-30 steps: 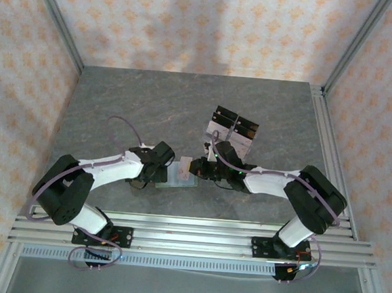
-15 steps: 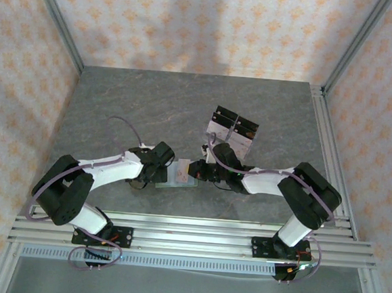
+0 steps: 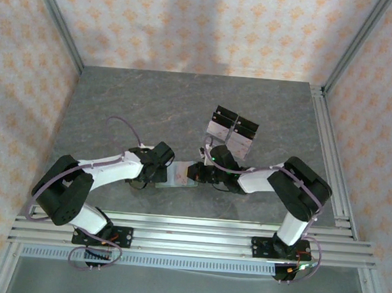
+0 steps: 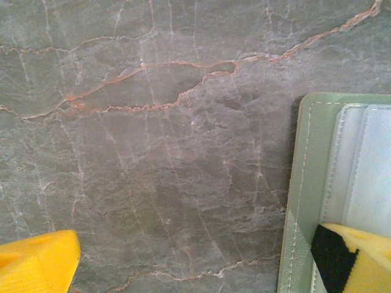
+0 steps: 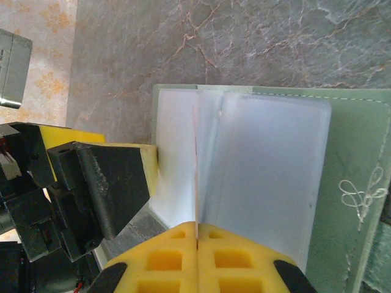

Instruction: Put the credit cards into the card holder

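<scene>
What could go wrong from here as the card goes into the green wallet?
The right gripper pinches the credit card edge-on at the clear sleeves of the card holder; it may miss a slot and buckle. The left gripper is open, with just one finger on the holder's edge, so the holder could slide or fold.

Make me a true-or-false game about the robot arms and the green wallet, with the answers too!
1. The card holder lies open on the table. True.
2. The left gripper is shut tight. False: it is open, with one finger resting on the card holder's edge.
3. The right gripper pinches a thin card. True.
4. The rack sits on top of the card holder. False: it stands apart, farther back on the table.
</scene>
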You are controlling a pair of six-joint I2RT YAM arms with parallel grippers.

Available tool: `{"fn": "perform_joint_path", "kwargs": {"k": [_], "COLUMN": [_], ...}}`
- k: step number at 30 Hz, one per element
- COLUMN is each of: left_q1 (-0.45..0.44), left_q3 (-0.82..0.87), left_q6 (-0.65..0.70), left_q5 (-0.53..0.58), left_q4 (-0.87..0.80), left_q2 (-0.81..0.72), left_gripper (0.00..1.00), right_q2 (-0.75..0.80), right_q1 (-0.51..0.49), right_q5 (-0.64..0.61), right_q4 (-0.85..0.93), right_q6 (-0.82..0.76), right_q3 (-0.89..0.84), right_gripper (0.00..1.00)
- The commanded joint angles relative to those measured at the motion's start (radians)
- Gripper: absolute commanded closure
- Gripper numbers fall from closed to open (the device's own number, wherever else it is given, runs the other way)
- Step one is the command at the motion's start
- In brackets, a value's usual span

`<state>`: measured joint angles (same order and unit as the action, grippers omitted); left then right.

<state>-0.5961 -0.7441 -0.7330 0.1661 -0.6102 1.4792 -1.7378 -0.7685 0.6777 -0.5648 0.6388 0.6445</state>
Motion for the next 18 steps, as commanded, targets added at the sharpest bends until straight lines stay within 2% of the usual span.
{"fn": "perform_joint_path", "kwargs": {"k": [1,7,18], "left_q1": [-0.002,-0.003,-0.004], "left_q3": [0.017,0.011,0.011], "left_q6": [-0.009,-0.009,-0.008], "left_q5": [0.073,0.075,0.074], "left_q4": [-0.074,-0.08,-0.08], "left_q2": [0.017,0.02,0.024], "left_gripper": [0.0,0.0,0.0], "right_q2": [-0.027,-0.074,-0.115], "right_q1": [0.011,0.024,0.042], "right_q5": [0.033,0.074,0.098], "right_q4": [-0.104,-0.181,-0.191], "right_q6": [0.022,0.063,0.061], "right_q3": [-0.027,-0.037,-0.03], "right_gripper": [1.0,1.0,1.0]}}
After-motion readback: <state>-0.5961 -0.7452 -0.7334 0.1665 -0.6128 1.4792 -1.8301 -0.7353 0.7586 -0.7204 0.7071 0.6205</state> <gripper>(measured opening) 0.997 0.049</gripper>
